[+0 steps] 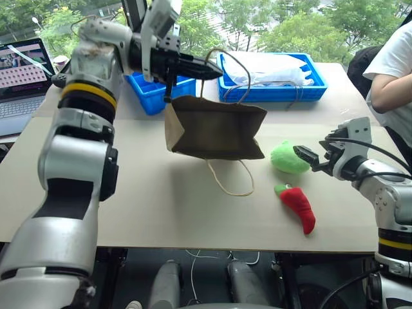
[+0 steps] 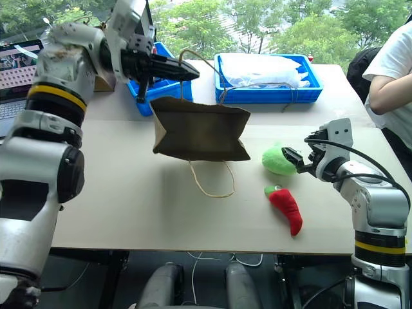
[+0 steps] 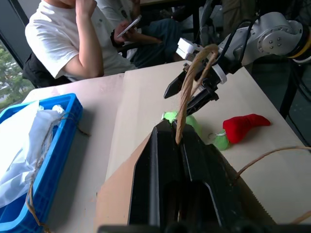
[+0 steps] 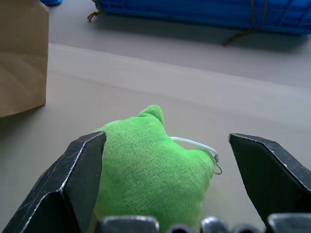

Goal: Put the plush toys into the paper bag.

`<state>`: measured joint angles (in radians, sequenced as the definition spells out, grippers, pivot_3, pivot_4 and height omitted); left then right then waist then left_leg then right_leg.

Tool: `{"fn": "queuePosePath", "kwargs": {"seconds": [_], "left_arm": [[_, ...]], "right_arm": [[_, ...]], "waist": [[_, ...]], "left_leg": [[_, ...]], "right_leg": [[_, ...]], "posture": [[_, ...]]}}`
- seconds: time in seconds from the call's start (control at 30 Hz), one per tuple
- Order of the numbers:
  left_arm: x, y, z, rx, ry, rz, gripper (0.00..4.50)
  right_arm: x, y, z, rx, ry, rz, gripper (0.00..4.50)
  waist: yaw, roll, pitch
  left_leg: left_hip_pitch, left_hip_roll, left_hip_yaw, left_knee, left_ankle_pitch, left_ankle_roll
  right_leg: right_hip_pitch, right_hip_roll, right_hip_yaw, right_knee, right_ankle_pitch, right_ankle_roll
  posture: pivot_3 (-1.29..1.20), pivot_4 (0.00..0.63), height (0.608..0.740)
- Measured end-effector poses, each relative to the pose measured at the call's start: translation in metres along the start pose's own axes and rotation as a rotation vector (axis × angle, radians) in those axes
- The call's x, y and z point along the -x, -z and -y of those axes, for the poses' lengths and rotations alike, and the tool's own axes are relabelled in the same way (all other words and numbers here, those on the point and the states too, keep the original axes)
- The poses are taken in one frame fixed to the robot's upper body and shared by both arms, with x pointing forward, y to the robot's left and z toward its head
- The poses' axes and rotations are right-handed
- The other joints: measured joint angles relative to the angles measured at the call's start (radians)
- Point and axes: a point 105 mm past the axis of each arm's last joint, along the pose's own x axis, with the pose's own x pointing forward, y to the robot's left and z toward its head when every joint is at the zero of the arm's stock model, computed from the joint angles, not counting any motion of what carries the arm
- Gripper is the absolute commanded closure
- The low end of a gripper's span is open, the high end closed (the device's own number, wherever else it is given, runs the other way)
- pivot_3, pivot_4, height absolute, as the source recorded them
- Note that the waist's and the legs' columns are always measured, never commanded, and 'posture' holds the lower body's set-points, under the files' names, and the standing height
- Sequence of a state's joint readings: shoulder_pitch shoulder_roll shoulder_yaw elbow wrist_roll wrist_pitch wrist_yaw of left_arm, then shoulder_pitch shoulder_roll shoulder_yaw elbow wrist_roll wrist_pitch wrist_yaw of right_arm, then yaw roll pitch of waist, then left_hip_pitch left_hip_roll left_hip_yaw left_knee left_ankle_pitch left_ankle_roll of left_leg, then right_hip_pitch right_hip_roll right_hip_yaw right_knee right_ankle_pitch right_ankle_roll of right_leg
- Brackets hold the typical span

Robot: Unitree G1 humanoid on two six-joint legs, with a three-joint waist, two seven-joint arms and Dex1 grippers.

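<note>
Bare table (image 1: 161, 212) before the hanging paper bag (image 1: 215, 129); blue trays (image 1: 270, 87) seemingly close behind.

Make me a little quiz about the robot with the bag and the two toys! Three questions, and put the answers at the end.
1. True or false: the left gripper is shut on a cord handle of the paper bag.
2. Which toy sits between the open fingers of the right gripper? A) the red chili toy B) the green plush toy C) neither
3. Fill in: the blue tray behind the bag holds something ____ in colour.

Key:
1. True; it grips one handle and holds the bag up, while the other handle hangs loose.
2. B; the fingers stand wide on either side of it.
3. White.
</note>
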<state>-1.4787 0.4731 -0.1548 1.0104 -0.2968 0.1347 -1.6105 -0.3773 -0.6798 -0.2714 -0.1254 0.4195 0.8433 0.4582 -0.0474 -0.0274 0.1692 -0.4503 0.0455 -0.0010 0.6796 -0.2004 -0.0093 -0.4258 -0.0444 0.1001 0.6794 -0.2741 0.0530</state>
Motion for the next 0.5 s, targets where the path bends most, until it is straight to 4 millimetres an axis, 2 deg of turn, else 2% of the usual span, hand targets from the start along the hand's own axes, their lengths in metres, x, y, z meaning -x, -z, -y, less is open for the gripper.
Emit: {"fn": "queuePosePath", "kwargs": {"seconds": [0.1,0.23,0.33,0.4,0.5], "left_arm": [[-0.001,0.014,0.008,0.064,0.026,0.005,4.5],[0.005,0.009,0.013,0.051,0.031,-0.01,4.5],[0.006,0.015,0.017,0.084,0.032,-0.009,4.5],[0.006,0.02,0.019,0.133,0.025,0.001,4.5],[0.007,0.016,0.02,0.187,0.005,0.045,4.5]], "right_arm": [[-0.006,0.013,-0.002,0.02,-0.014,-0.051,0.03],[-0.021,0.032,-0.005,0.003,-0.038,-0.09,0.03],[-0.033,0.04,-0.004,-0.013,-0.048,-0.089,0.75],[-0.038,0.04,-0.005,-0.019,-0.058,-0.074,1.47],[-0.038,0.038,-0.004,-0.014,-0.063,-0.058,2.5]], "waist": [[-0.003,0.0,0.0],[0.0,0.0,0.0],[0.002,0.0,0.0],[0.002,0.0,0.0],[0.003,0.0,0.0]], "left_leg": [[0.0,0.0,0.0,0.001,0.0,0.0],[0.001,0.0,0.0,0.001,0.0,0.0],[0.002,0.0,0.0,0.001,0.0,0.0],[0.003,0.0,0.0,0.001,0.0,0.0],[0.003,0.0,0.0,0.001,0.0,0.0]], "right_leg": [[0.0,0.001,0.0,0.001,0.0,0.0],[0.0,0.0,0.0,0.0,0.0,0.0],[0.002,0.0,0.0,0.0,0.0,0.0],[0.003,0.0,0.0,0.001,0.0,0.0],[0.003,0.0,0.0,0.001,0.0,0.0]], "posture": [[0.0,0.15,0.694],[0.0,0.15,0.694],[0.0,0.15,0.694],[0.0,0.15,0.694],[0.0,0.15,0.694]]}}
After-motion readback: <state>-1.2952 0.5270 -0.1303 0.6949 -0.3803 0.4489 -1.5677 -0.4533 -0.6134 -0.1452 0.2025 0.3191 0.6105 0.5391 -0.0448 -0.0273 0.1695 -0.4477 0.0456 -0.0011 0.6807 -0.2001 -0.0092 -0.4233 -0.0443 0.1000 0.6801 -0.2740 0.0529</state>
